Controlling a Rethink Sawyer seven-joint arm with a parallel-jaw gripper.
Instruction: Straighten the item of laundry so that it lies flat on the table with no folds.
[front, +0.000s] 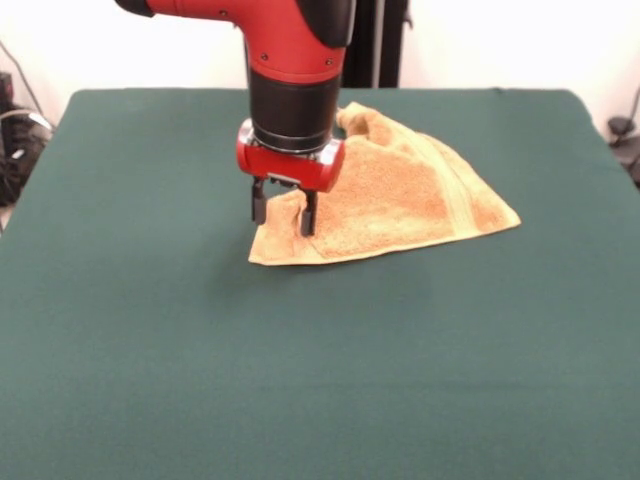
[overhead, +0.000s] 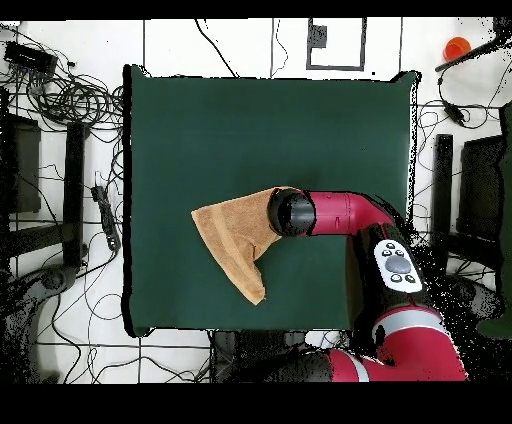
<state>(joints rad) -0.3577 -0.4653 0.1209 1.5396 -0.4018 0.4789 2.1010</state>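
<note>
**My fingers straddle a raised fold of the towel on the green bench**

In the front view, just left of the frame's centre, my gripper (front: 284, 211) points straight down from my red and black arm (front: 293, 60) over the golden tan-orange towel (front: 400, 195). My two dark fingers (front: 309, 213) stand either side of a small raised peak of cloth near the towel's lower left corner. The towel lies folded into a rough triangle on the dark green bench (front: 150, 330): one point sits at the right, another by my gripper, and a bunched corner rises behind my wrist. A smoother woven band runs along its right edge. In the overhead view the towel (overhead: 233, 238) lies a little below the bench's (overhead: 250, 120) centre, with my wrist covering its right end.
</note>
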